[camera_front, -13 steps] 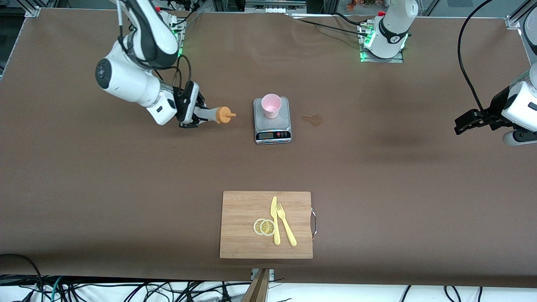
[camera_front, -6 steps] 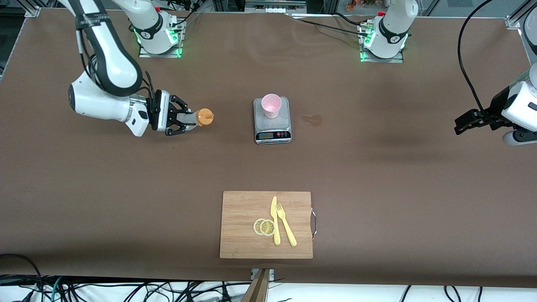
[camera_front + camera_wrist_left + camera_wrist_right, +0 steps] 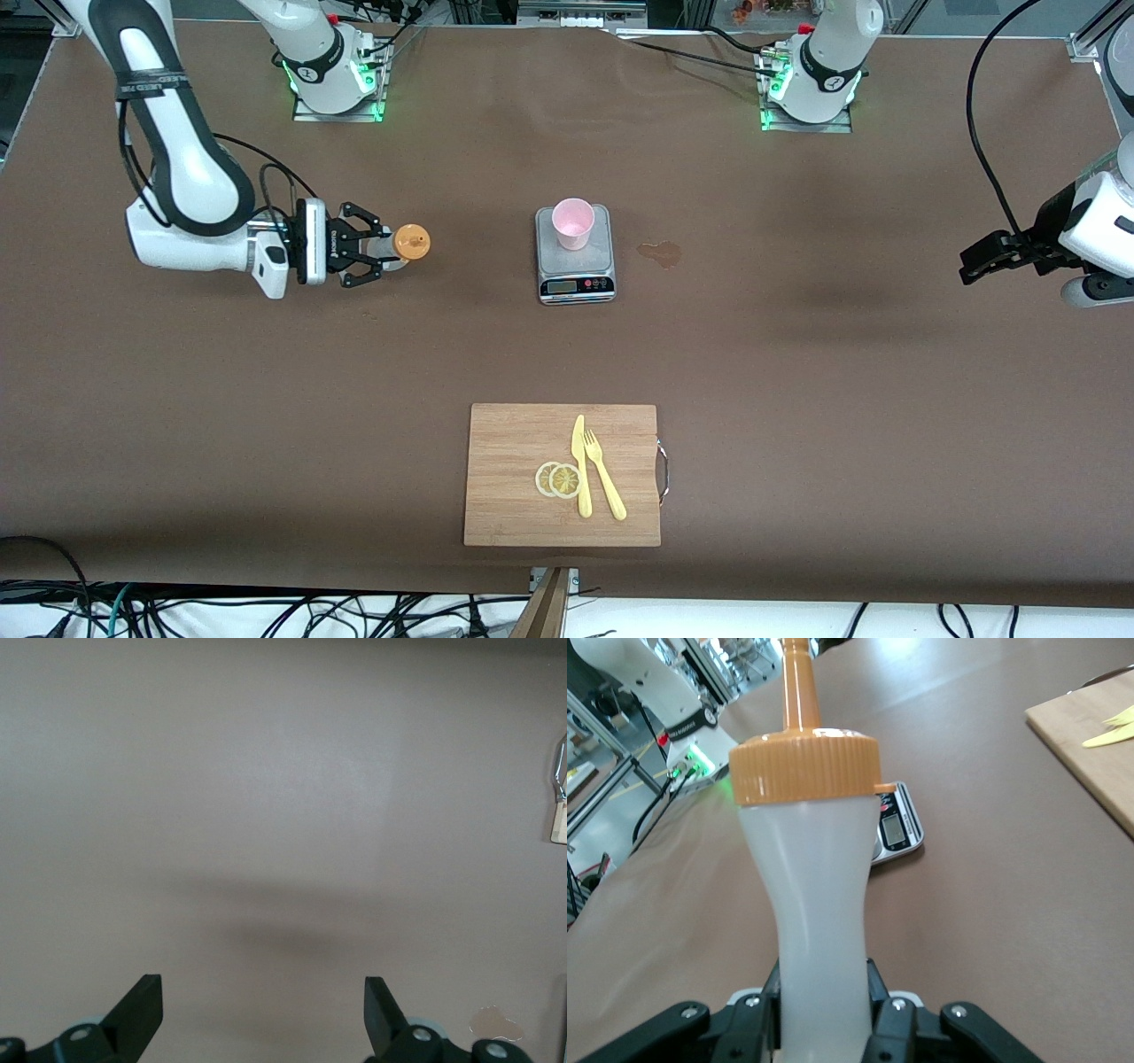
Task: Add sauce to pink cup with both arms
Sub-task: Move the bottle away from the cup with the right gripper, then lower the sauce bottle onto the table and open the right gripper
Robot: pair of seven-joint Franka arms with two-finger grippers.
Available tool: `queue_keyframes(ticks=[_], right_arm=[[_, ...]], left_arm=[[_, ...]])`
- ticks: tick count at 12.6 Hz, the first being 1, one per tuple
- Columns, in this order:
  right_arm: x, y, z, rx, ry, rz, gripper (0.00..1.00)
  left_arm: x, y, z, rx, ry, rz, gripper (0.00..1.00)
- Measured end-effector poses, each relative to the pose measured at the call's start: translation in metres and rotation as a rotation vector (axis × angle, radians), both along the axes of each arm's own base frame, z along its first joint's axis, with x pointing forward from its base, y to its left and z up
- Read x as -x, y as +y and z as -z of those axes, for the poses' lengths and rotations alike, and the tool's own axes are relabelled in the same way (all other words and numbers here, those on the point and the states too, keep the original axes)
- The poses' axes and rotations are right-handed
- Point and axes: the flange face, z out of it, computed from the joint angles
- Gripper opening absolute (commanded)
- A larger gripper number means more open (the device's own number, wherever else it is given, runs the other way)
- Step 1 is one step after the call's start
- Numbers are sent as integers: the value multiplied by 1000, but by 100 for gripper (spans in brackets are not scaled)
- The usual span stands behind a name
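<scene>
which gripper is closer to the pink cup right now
Right. The right gripper, shut on the sauce bottle, is toward the right arm's end from the pink cup on the scale. The left gripper waits open, much farther off.

Both arms are glossy white with rounded shells and black bands at the joints. The right arm, in the upper left of the front view, carries a black strip with white lettering and thin black cables looping by its wrist. Its base glows green. The left arm, at the right edge, trails a thick black cable. Both grippers are black, with silver screws showing on the right gripper.
</scene>
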Motion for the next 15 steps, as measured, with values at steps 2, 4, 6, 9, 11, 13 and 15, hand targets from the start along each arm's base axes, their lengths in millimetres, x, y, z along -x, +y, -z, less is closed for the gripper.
queue_keyframes(ticks=[2,4,6,9,11,13,15], right_arm=[[0,-12,5,-46,36,9,12],[-3,-26,13,-97,75,24,12],[-4,-38,22,-144,110,28,12],[-4,-57,43,-203,138,35,12],[-8,-62,56,-215,152,41,12],[-10,-63,63,-219,149,40,12],[-14,-66,60,-229,96,21,12]], left_arm=[[0,0,0,0,0,0,100],[0,-2,0,0,0,3,100],[0,-3,0,0,1,5,100],[0,-3,1,0,2,5,100],[0,-3,1,0,2,5,100],[0,-3,1,0,2,5,100],[0,-3,1,1,3,5,100]])
